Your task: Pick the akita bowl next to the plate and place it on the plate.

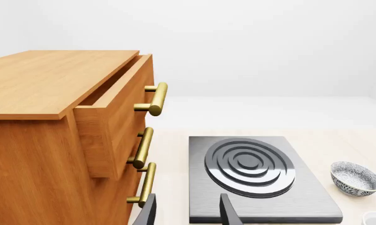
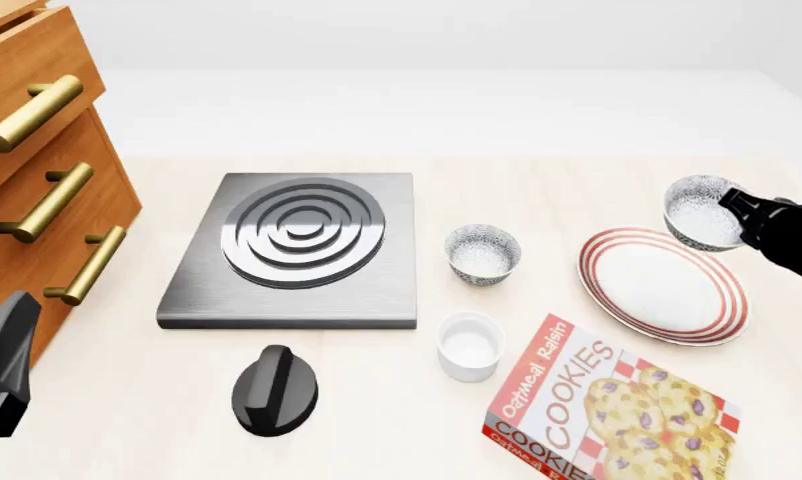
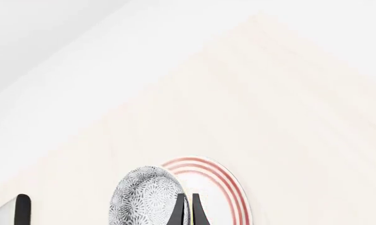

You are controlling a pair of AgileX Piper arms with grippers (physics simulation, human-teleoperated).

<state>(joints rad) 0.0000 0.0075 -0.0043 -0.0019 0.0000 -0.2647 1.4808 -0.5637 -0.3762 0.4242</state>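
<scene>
The right gripper (image 2: 737,208) comes in from the right edge of the front view and pinches the rim of the akita bowl (image 2: 699,211), its fingers (image 3: 179,211) nearly pressed together on the thin wall, one outside and one inside. The bowl is tilted, its white inside turned toward the camera, and it is held above the bench (image 2: 374,440) over the far right rim of the plate (image 2: 661,284); in the right wrist view its speckled outside sits just in front of the plate's red rings. The plate lies flat on the right part of the bench. A second speckled bowl (image 2: 483,252) stands upright between the plate and the stove burner plate (image 2: 294,250), with a plain white cup (image 2: 468,346) just nearer. A cookie box (image 2: 601,410) lies near the front edge and a black knob (image 2: 274,390) lies in front of the burner. The left gripper (image 1: 188,211) hangs low beside the wooden drawer cabinet (image 1: 50,117), its fingers spread and holding nothing.
</scene>
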